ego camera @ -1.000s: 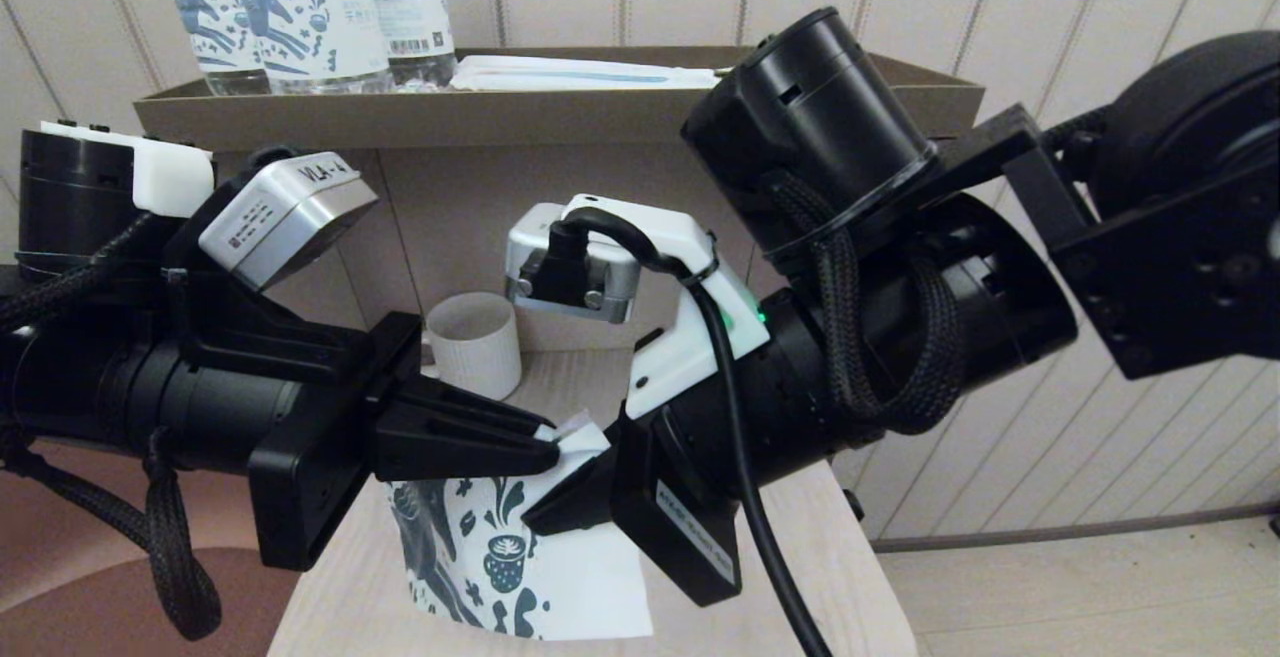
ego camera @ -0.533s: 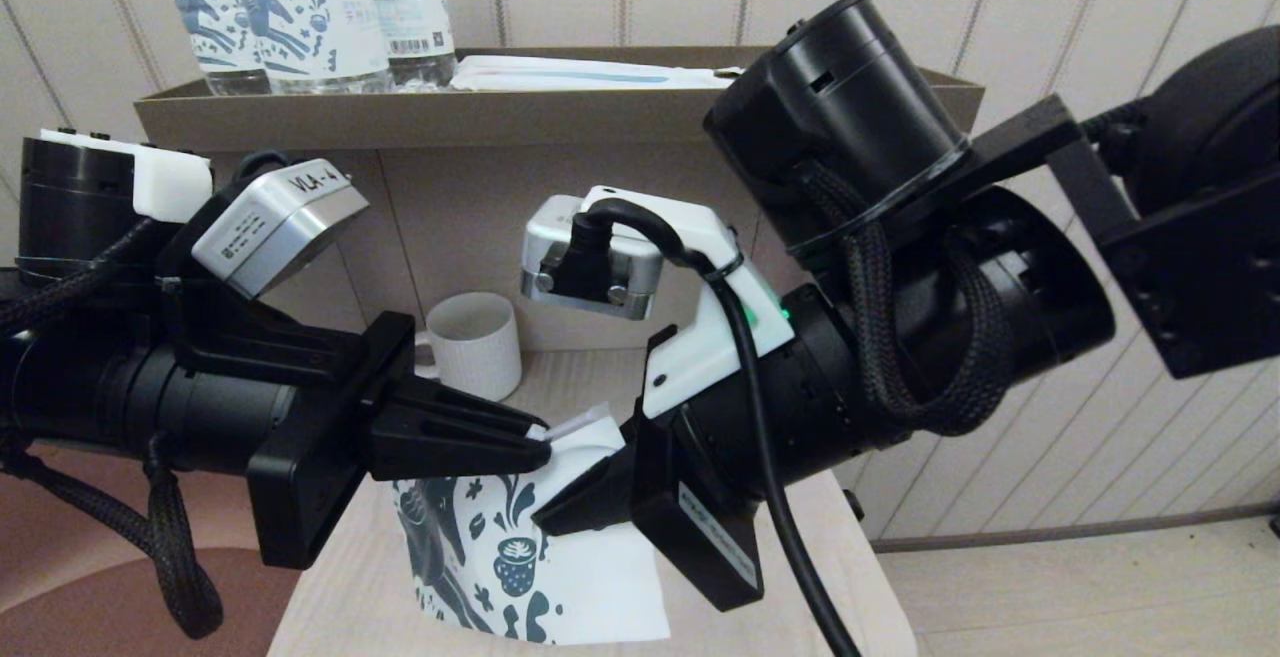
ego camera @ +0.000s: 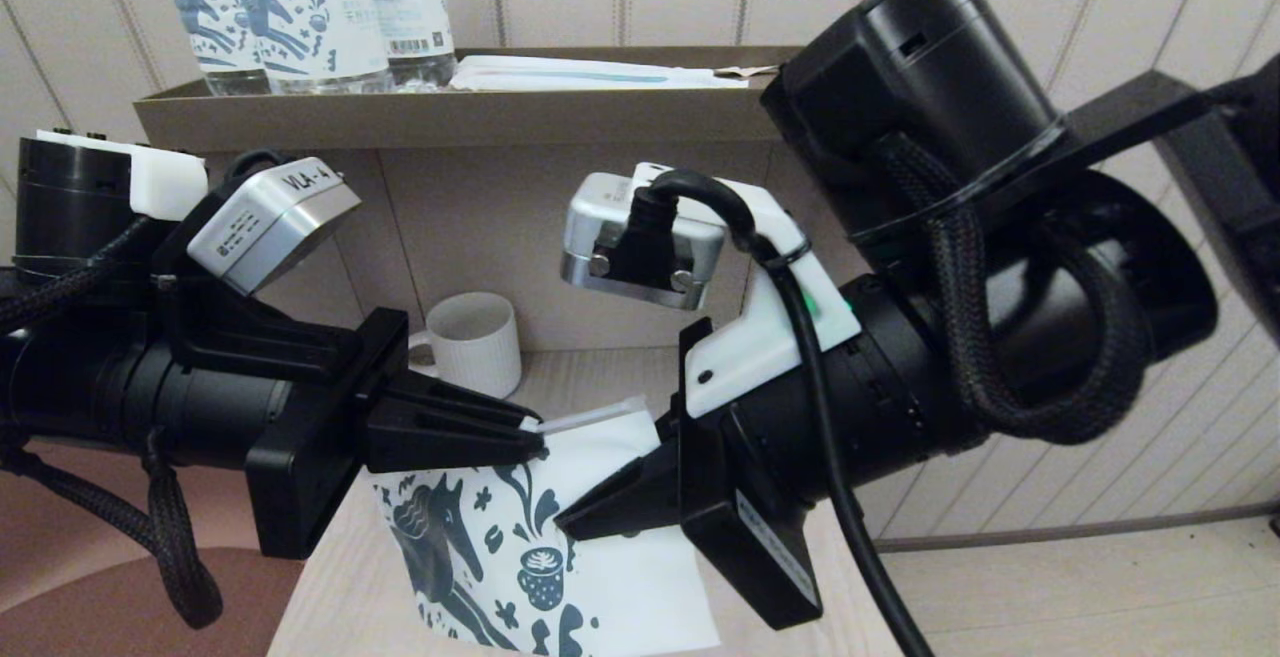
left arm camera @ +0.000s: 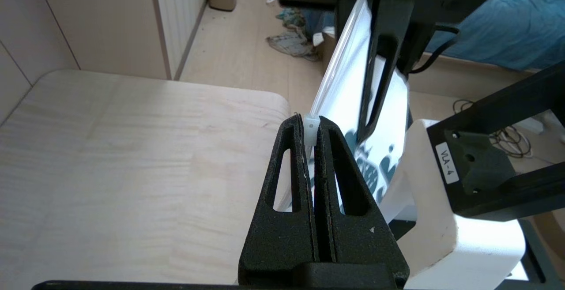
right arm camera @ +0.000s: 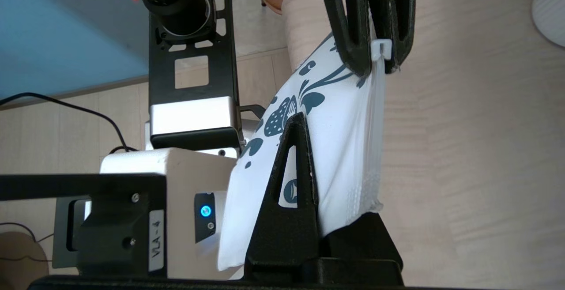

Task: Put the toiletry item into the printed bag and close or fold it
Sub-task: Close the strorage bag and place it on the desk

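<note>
A: Hanging between 2 grippers above the pale wooden table (ego camera: 860, 577), the printed bag (ego camera: 620, 557) shows its teal horse and cup to the head camera. Who has hold of it?

B: Both. The left gripper (ego camera: 535, 442) is pressed together on the white zip slider (left arm camera: 311, 124) partway along the bag's top edge. The right gripper (ego camera: 565, 525) is clamped on the bag itself, 1 finger (right arm camera: 291, 166) lying across the printed face, the other hidden behind the white plastic.

A: And the toiletry stick?

B: Not visible in any of the 3 views; whether it sits inside the bag cannot be told.

A: Is the top sealed?

B: The strip running from the slider toward the right gripper reads as 1 line in the head view, but whether it is fully pressed shut cannot be told.

A: The backdrop?

B: A white ribbed cup (ego camera: 475, 342) stands at the back of the table. Above it, a brown tray (ego camera: 450, 117) carries clear bottles (ego camera: 300, 7) with horse labels and a long white packet (ego camera: 590, 72) with a blue stripe.
</note>
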Available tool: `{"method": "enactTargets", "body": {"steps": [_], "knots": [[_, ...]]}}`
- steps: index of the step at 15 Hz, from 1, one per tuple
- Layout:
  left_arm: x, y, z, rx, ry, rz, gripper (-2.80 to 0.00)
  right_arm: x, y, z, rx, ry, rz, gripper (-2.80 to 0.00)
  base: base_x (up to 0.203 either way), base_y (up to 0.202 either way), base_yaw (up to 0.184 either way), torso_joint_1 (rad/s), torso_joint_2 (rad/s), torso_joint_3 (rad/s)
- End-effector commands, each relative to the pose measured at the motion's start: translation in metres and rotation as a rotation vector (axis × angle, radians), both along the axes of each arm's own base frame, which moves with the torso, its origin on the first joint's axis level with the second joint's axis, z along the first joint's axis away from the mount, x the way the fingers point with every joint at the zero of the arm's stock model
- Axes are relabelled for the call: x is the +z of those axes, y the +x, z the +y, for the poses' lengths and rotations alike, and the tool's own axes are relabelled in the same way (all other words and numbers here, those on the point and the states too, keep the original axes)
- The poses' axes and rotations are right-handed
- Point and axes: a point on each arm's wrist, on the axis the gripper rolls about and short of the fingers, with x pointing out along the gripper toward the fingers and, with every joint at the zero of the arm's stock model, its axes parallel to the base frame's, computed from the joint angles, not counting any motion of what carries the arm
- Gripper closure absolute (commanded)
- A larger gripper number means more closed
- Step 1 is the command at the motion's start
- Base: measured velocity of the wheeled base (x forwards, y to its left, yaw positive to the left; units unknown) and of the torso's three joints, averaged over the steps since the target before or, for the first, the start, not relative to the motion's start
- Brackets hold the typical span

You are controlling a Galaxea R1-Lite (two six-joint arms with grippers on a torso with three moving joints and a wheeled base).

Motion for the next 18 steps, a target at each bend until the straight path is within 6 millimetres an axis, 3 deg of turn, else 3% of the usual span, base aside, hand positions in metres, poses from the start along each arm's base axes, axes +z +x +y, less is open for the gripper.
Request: {"method": "enactTargets", "body": {"steps": [1,12,18], "knots": [[-0.001,0.0,0.0,-0.005,0.0,0.002,0.0,0.006,-0.005,-0.007,0.003,0.015,-0.01,0.0,0.0,0.0,0.0,0.0,0.0,0.0],[-0.005,0.001,0.004,0.007,0.007,-0.008,0.0,0.013,-0.014,-0.023,-0.007,0.032,-0.024,0.0,0.0,0.0,0.0,0.0,0.0,0.0],[-0.006,0.002,0.003,0.007,0.009,-0.005,0.0,0.028,-0.019,-0.049,-0.052,0.078,-0.06,0.0,0.0,0.0,0.0,0.0,0.0,0.0]]}}
